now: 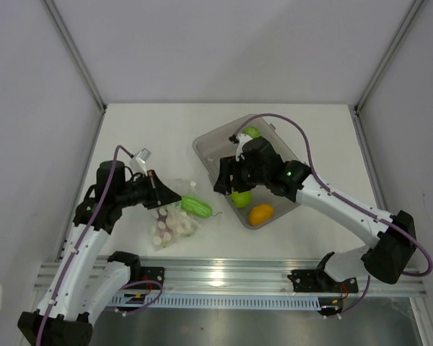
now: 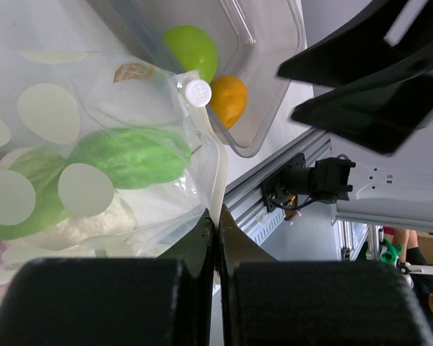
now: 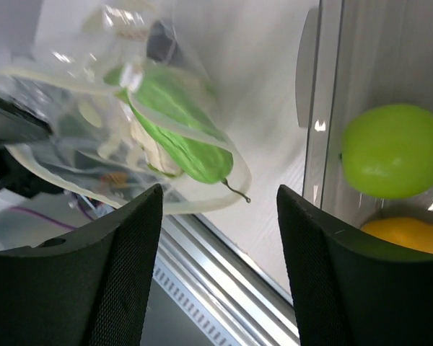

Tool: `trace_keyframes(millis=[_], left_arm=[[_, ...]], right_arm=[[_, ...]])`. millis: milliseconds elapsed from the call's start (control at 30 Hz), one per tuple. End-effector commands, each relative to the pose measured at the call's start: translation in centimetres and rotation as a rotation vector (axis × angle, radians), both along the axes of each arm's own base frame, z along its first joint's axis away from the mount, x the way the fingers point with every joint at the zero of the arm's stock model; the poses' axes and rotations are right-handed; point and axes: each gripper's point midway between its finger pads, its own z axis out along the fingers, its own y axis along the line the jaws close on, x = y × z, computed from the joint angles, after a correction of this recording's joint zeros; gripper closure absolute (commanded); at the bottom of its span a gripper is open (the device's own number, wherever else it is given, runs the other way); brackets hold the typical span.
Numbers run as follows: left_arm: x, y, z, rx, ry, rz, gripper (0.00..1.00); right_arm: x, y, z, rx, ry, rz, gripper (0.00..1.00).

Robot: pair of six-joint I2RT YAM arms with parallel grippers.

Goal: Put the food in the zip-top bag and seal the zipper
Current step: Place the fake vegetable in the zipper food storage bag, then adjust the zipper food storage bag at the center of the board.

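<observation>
The clear zip-top bag [image 1: 175, 222] lies on the table left of centre. It holds a green cucumber [image 1: 197, 207] and pale pieces of food. My left gripper [image 1: 173, 196] is shut on the bag's mouth edge, pinching the whitish zipper [image 2: 218, 173] between its tips [image 2: 216, 225]. My right gripper [image 1: 231, 184] is open and empty. It hovers at the left edge of the grey bin [image 1: 209, 140], above the gap between bag and bin. A green apple [image 1: 240, 198], an orange citrus [image 1: 260, 214] and another green piece [image 1: 252, 132] lie in the bin. The right wrist view shows the bag [image 3: 72, 115], cucumber [image 3: 180, 140] and apple [image 3: 393, 150].
The bin's near corner [image 2: 260, 43] is close to the bag's mouth. White walls enclose the table on three sides. An aluminium rail [image 1: 224, 277] runs along the near edge.
</observation>
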Motion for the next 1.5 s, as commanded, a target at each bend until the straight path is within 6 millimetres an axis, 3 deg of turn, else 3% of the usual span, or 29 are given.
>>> trace_keyframes(millis=[0,133,467,633,867,1000,1233,1267,1300,1367,1467], left_arm=[[-0.3,-0.4,2.9,-0.037,-0.070,-0.021,0.99],[-0.4,-0.3,3.2,-0.034,-0.075,-0.017,0.99],[-0.6,-0.4,3.4,-0.041,-0.075,-0.021,0.99],[-0.6,-0.4,3.5,-0.040,-0.076,-0.021,0.99],[-0.6,-0.4,3.7,-0.042,-0.080,-0.024,0.99],[-0.6,-0.4,3.7,-0.044,-0.078,-0.025,0.99],[-0.6,-0.4,3.7,-0.044,-0.080,-0.027,0.99],[-0.6,-0.4,3.5,-0.042,-0.076,-0.025,0.99],[-0.6,-0.4,3.5,-0.044,-0.075,-0.028,0.99],[-0.6,-0.4,3.4,-0.040,-0.074,-0.025,0.99],[-0.5,-0.3,3.2,-0.029,-0.077,-0.019,0.99]], right_arm=[[-1.7,1.1,-1.8,0.002,-0.023,0.147,0.35],[-1.6,1.6,-3.0,-0.001,-0.028,0.177,0.43],[-0.9,3.4,-6.2,-0.018,0.016,0.196,0.45],[-0.9,3.3,-8.1,-0.065,0.025,0.194,0.46],[-1.1,3.4,-9.6,-0.059,0.053,0.199,0.48],[-1.3,3.6,-10.8,-0.059,0.079,0.208,0.58],[-1.7,4.0,-11.7,-0.047,0.091,0.215,0.59],[-1.6,4.0,-11.7,-0.048,0.089,0.207,0.62],[-1.4,4.0,-11.7,-0.047,0.090,0.199,0.77],[-0.9,4.1,-11.2,-0.041,0.085,0.191,0.90],[-0.3,4.3,-9.6,-0.040,0.057,0.174,0.92]])
